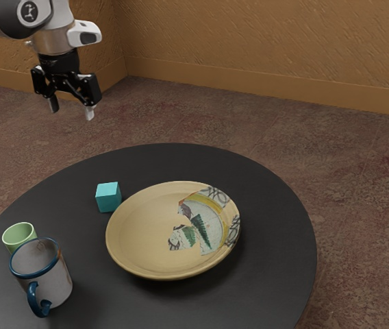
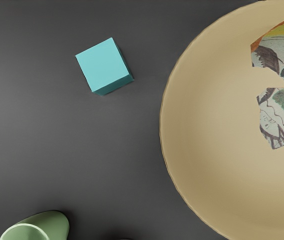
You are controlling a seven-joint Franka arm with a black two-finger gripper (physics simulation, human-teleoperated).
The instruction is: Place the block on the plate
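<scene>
While the block [image 1: 109,197] sits on the bench [image 1: 277,205], near the plate [image 1: 143,233] but outside its rim, the whole job lies ahead of me. It is turned aslant in my wrist view, so coming down without matching that turn would likely catch its corners and twist it, or squeeze it out. My fingers [image 1: 90,112] stand apart, high up, with nothing between them. Descending too far toward the plate could knock its rim (that curved wall might also tip a block let go too near the edge). Farther out, the green cup [image 1: 20,235] and the blue-rimmed mug [image 1: 44,271] seem lesser risks, unless I swing low toward them.
</scene>
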